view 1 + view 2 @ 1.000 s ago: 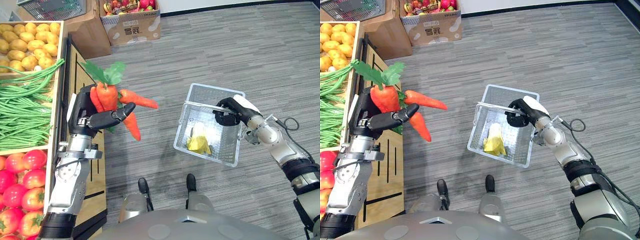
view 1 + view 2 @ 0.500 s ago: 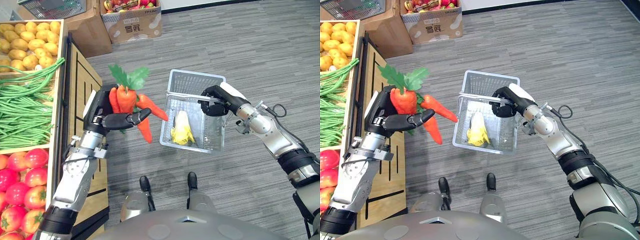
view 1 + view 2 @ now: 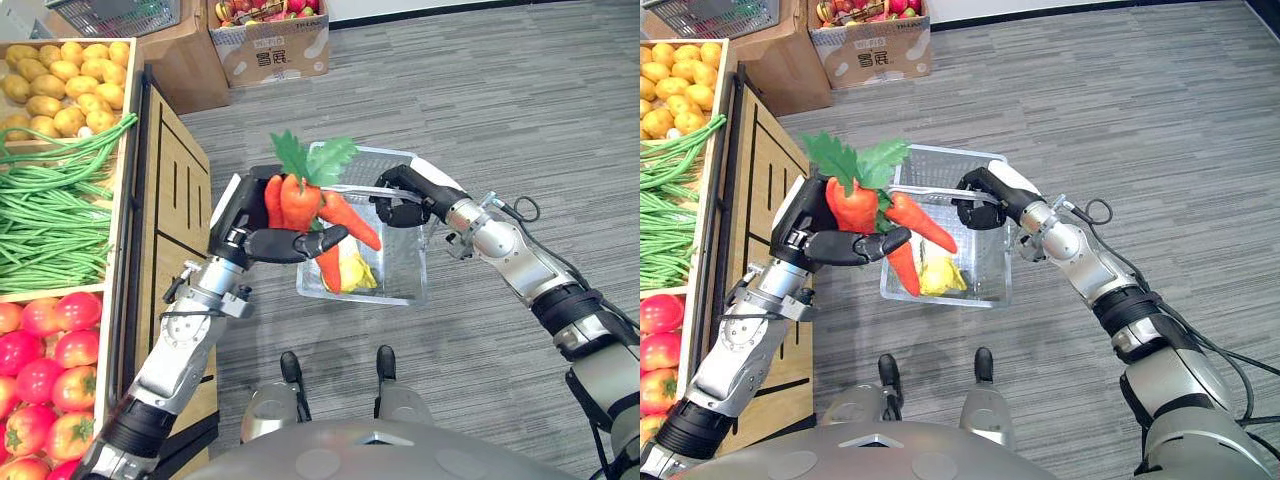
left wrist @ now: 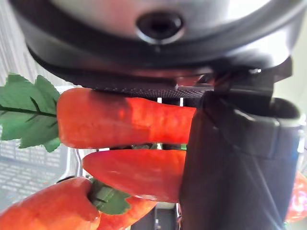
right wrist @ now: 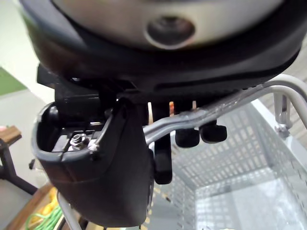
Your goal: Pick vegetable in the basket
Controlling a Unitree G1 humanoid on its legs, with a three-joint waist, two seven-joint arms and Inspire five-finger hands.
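Note:
My left hand [image 3: 262,222] is shut on a bunch of orange carrots [image 3: 305,205] with green leaves [image 3: 308,158]. The bunch hangs over the near-left corner of a grey wire basket [image 3: 405,290]; close up the carrots [image 4: 120,123] lie under the thumb. My right hand [image 3: 408,189] is shut on the basket's metal handle [image 5: 225,106] and holds the basket above the floor. A yellow vegetable [image 3: 936,275] lies on the basket's bottom.
A wooden produce stand [image 3: 170,180] runs along the left with yellow potatoes [image 3: 60,85], green beans [image 3: 50,215] and red tomatoes [image 3: 45,370]. A cardboard box of fruit [image 3: 270,40] stands on the grey floor at the back. Another wire basket [image 3: 120,15] sits at the top left.
Both hands have closed in on each other: the left hand carried the carrots rightwards, the right hand brought the basket leftwards, so the bunch now overlaps the basket's corner.

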